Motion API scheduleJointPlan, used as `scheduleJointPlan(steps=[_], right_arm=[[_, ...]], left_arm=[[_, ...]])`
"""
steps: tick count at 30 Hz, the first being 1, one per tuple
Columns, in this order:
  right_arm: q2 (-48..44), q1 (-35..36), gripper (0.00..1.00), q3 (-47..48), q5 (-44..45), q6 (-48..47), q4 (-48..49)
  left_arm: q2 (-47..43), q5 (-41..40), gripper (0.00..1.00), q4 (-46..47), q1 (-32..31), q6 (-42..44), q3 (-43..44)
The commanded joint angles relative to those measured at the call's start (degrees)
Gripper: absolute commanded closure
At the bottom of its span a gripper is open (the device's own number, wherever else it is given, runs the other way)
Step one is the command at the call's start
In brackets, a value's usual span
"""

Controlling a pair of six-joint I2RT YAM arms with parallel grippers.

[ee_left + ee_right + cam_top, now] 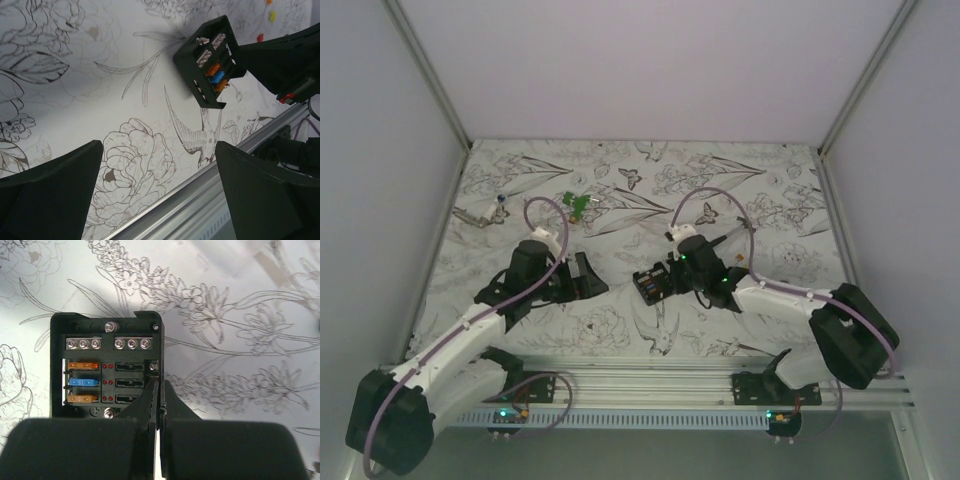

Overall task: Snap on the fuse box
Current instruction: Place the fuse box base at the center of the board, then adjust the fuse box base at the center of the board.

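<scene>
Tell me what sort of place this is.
Most likely an enclosed robot test cell: plain white walls box in a flower-printed tabletop, and the left arm and right arm are bolted to a metal rail at its near edge.

Top camera high, facing down over table (620, 170); wrist cameras close, low; all share fuse box (653, 285).

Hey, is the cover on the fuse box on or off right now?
Off. The fuse box is uncovered: its orange and blue fuses and screw terminals show plainly in both wrist views.
</scene>
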Motion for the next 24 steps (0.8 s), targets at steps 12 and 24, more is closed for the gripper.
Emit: scheduleJointPlan(steps=[12, 24], right_arm=[[2.1, 4.0, 0.59, 0.7, 3.0, 4.6, 8.4], [0.6, -2.7, 0.65, -1.3, 1.6, -0.9, 1.6]], left_arm=[[3.3, -7.1, 0.0, -0.8, -6.7, -1.6, -1.5], [9.1, -11.5, 0.0, -1.4, -6.7, -2.2, -1.1]])
